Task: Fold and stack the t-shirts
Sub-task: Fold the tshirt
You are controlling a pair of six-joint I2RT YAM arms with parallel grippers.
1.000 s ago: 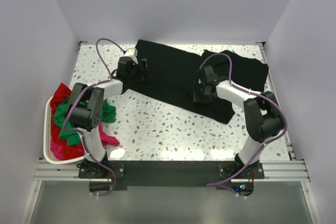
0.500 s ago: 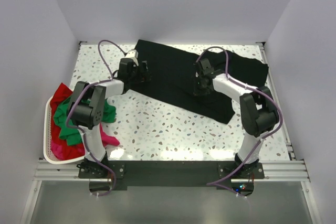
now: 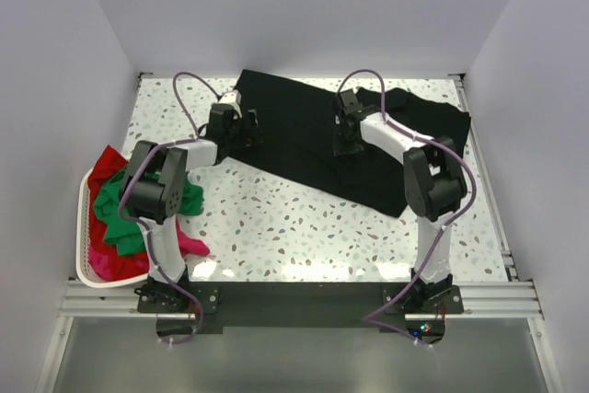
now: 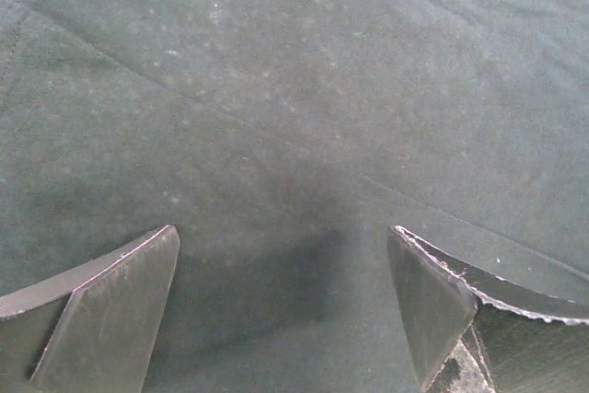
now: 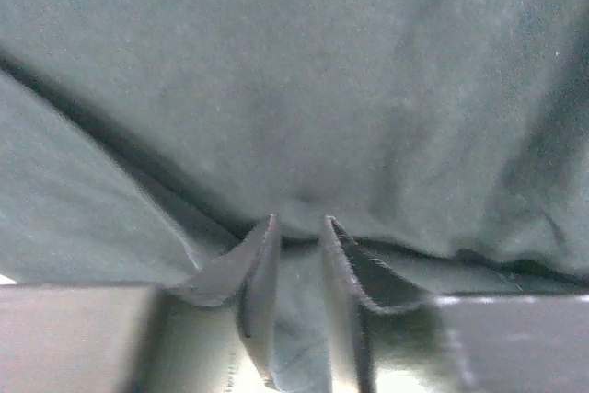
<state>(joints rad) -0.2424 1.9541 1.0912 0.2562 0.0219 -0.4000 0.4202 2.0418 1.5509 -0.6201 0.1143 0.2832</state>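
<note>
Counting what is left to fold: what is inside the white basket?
Bunched green cloth, red cloth and magenta cloth, spilling over the basket rim. Anything beneath them is covered.

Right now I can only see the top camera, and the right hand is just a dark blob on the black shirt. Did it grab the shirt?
Observer: In its wrist camera, the right hand has its fingers nearly together, but the black t-shirt isn't pinched between them.
Operator: Is the left hand holding something?
Observer: No. The left hand has its fingers spread wide, with nothing between them.
Operator: What's under it?
Observer: Smooth black cloth, with a thin seam line running slantwise across it.
</note>
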